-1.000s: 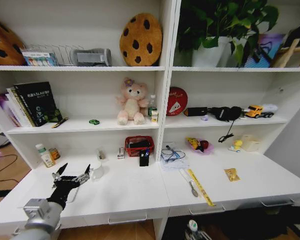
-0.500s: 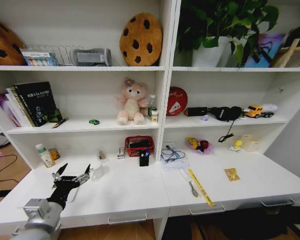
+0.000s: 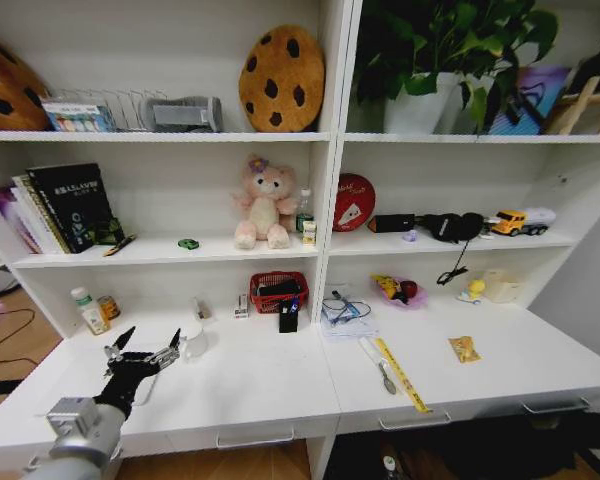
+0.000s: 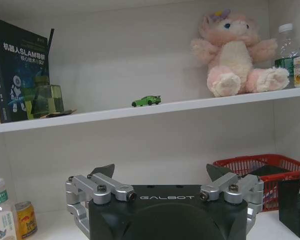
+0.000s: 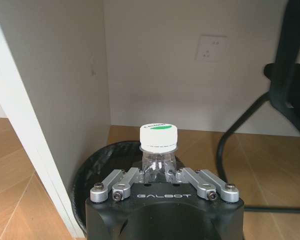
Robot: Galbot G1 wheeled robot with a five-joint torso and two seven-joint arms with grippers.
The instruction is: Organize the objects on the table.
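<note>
White table (image 3: 260, 385) carries the wide-spread left hand (image 3: 143, 350) beside a white cup (image 3: 192, 340); right hand (image 5: 160, 175) grips a bottle (image 5: 159, 145).

Your head camera is looking forward and down over the table (image 3: 260, 385) and shelves, your left wrist camera is facing the same pink bear (image 4: 233, 55) shelf from close, and your right wrist camera is peering below the desk toward the floor.

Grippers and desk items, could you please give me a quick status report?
Left gripper open, hovering over the table. Right gripper shut on a clear bottle, above a black bin. Green toy car untouched on shelf.
</note>
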